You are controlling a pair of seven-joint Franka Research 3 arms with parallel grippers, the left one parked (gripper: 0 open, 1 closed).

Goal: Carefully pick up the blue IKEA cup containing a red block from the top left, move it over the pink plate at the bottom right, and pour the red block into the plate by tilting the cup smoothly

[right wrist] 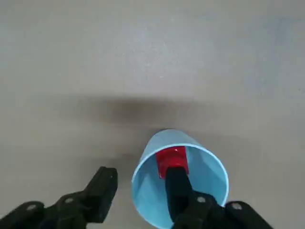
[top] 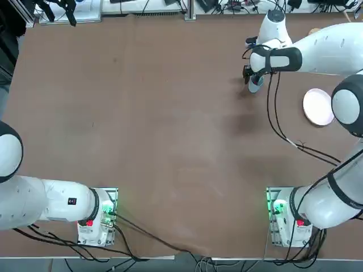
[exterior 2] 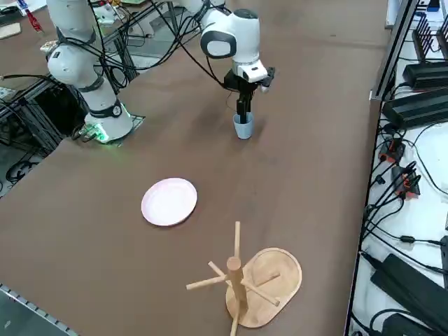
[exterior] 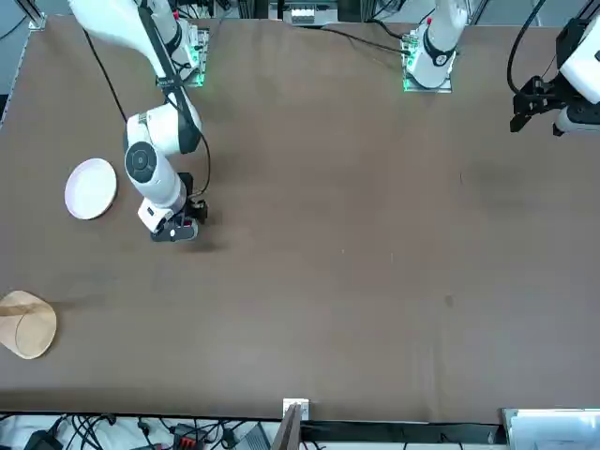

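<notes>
The blue IKEA cup (right wrist: 202,168) stands upright on the brown table, with the red block (right wrist: 170,158) lying at its bottom. My right gripper (right wrist: 141,177) is open and straddles the cup's wall: one finger reaches inside the cup above the block, the other sits outside with a small gap to the wall. From the side, the gripper (exterior 2: 243,110) points straight down into the cup (exterior 2: 243,128). In the top view the cup (top: 256,84) peeks out under the wrist. The pink plate (top: 317,106) lies apart from the cup, nearer the robot's right edge, and holds nothing.
A tan wooden stand (exterior 2: 246,278) with pegs rests on an oval base near the table's right corner, past the plate (exterior 2: 169,201). Black cables trail from my right arm over the table between cup and plate.
</notes>
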